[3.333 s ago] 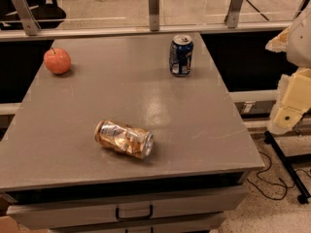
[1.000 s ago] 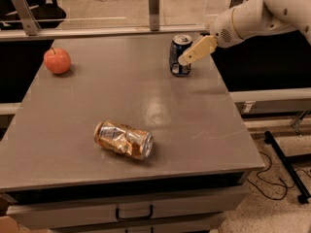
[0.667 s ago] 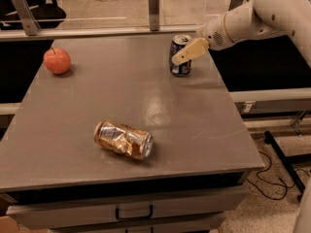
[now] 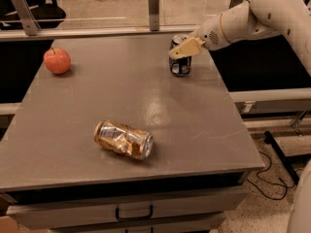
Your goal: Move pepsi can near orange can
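Observation:
The pepsi can (image 4: 180, 64), dark blue with a silver top, stands upright at the far right of the grey table (image 4: 97, 96). The orange can (image 4: 123, 140), orange-gold and dented, lies on its side near the table's front middle. My gripper (image 4: 182, 48) reaches in from the right on a white arm and sits at the pepsi can's top, partly covering it. The two cans are far apart.
A red-orange apple (image 4: 57, 60) sits at the table's far left. A metal rail with posts (image 4: 153, 6) runs behind the table. A drawer with a handle (image 4: 133, 212) is under the front edge. Cables lie on the floor at right.
The arm has come in from the right side and the gripper has slid left along the top of the pepsi can. The cans and the apple have not moved.

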{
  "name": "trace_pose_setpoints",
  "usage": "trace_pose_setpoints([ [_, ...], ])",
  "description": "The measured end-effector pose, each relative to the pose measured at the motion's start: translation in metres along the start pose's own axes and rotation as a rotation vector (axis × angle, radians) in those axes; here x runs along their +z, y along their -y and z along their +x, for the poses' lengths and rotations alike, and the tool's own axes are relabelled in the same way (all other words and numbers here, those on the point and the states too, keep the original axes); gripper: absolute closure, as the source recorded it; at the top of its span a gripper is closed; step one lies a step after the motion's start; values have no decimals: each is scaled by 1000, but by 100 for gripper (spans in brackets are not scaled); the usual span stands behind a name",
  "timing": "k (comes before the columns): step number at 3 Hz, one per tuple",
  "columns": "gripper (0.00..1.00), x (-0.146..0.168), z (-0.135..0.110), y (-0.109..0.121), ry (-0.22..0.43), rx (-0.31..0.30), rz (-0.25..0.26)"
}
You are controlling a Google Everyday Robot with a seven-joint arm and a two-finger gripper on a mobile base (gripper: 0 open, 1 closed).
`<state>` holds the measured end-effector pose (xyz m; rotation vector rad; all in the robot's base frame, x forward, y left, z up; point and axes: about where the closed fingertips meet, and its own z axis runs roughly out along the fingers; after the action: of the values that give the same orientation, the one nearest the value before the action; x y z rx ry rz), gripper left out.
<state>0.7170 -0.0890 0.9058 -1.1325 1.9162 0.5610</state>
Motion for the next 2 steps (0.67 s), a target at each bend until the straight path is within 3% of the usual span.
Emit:
trace_pose_setpoints([
  [1,75,-14,-19,-15,45,-22,-48],
  [2,97,-11,-18,-16,43,-21,-53],
])
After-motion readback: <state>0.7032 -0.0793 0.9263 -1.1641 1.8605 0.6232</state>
